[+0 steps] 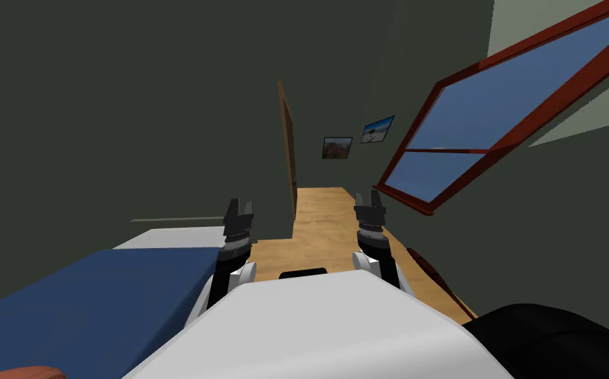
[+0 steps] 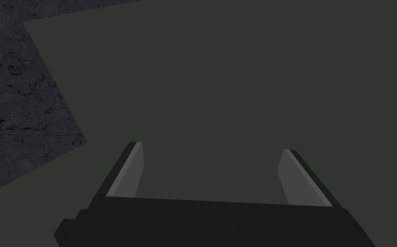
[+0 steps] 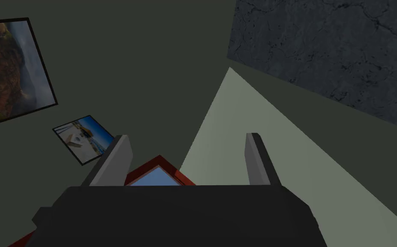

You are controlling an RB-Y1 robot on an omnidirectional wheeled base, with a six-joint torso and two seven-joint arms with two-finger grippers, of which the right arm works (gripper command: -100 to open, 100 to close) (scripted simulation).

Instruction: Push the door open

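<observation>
A brown door point(image 1: 288, 148) stands ahead of me, seen nearly edge-on, at the end of the dark wall on my left. It lies well beyond both hands. My left gripper point(image 1: 239, 209) is held up in front of my chest, short of the door and a little left of it. Its fingers are open with nothing between them, as the left wrist view confirms for this gripper point(image 2: 210, 168). My right gripper point(image 1: 369, 201) is raised at the same height, right of the door's edge. In the right wrist view this gripper point(image 3: 189, 159) is likewise open and empty.
A strip of wooden floor point(image 1: 323, 217) runs forward past the door. A bed with a blue cover point(image 1: 99, 289) lies close on my left. A red-framed window point(image 1: 494, 112) fills the right wall. One picture hangs on the far wall, another on the right wall. A dark rounded object point(image 1: 560, 339) sits at my right.
</observation>
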